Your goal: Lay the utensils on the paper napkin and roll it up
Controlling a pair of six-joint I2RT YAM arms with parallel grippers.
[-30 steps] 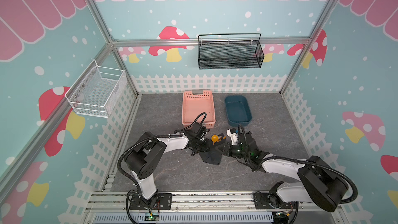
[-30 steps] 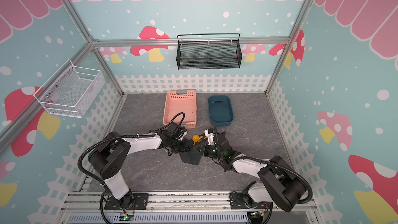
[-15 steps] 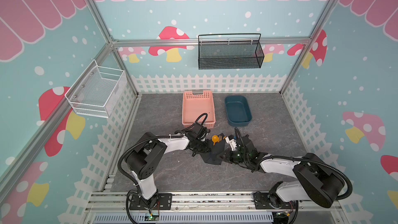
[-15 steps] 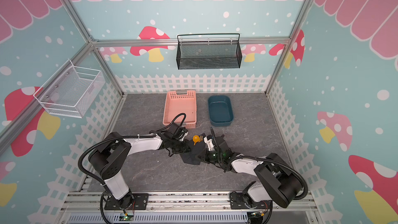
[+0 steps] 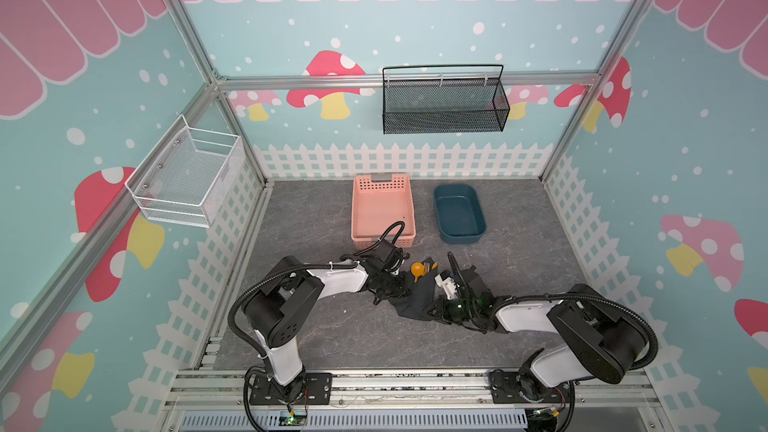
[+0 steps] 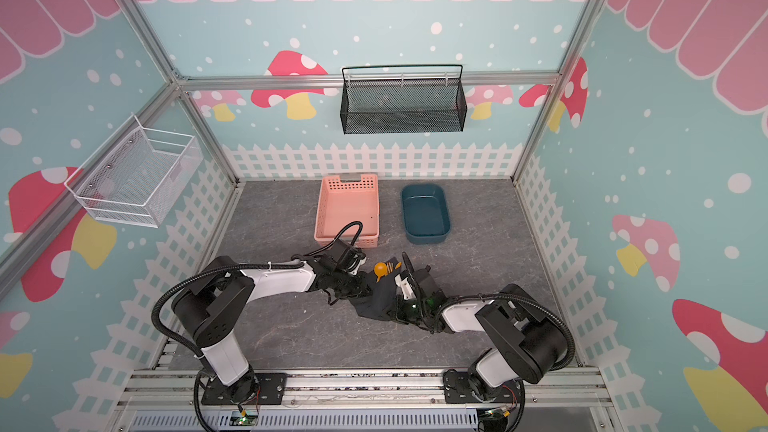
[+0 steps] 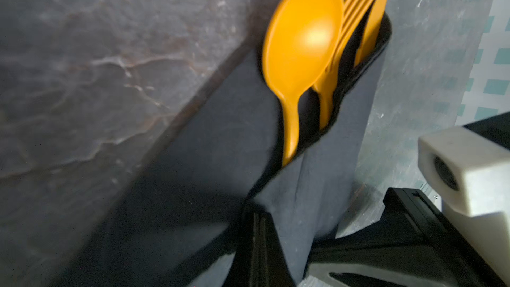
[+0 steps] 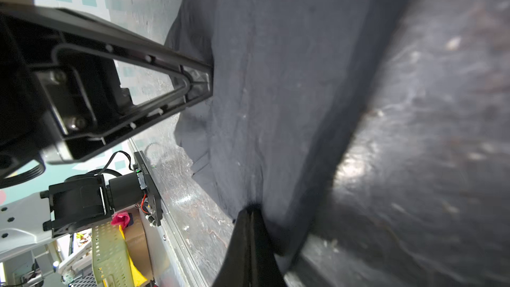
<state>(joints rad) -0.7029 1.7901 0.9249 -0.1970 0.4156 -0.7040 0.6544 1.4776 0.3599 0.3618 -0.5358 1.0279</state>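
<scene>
**Paper napkin [image 5: 415, 303] pinched from two sides, utensils [image 5: 422, 270] in its fold**

Nearest the arm bases, the right gripper [image 5: 434, 310] lies low over the grey table [image 5: 332, 334]. Its fingers are pressed together on the near edge of the paper napkin. In the right wrist view the dark sheet puckers to a point just where the two black fingertips [image 8: 248, 233] meet.

Just beyond it and to the left, the left gripper [image 5: 402, 290] is likewise closed on the sheet's left side. Its wrist view shows a raised fold of napkin caught at the tip of its fingers [image 7: 256, 238].

In both top views the napkin lies crumpled and partly folded over between the two grippers, near the middle of the table. At its far end the utensils poke out of the fold side by side. The spoon [image 7: 300, 40] shows its hollow side, the fork [image 7: 356, 4] sits beside it, then the knife [image 7: 376, 15]. Their handles run under the black paper.

Farther back, apart from the napkin, stands the pink basket [image 5: 358, 209], with the blue tub [image 5: 478, 211] to its right. On the walls hang a white wire basket [image 5: 187, 184] at the left and a black mesh basket [image 5: 444, 118] at the back.
</scene>
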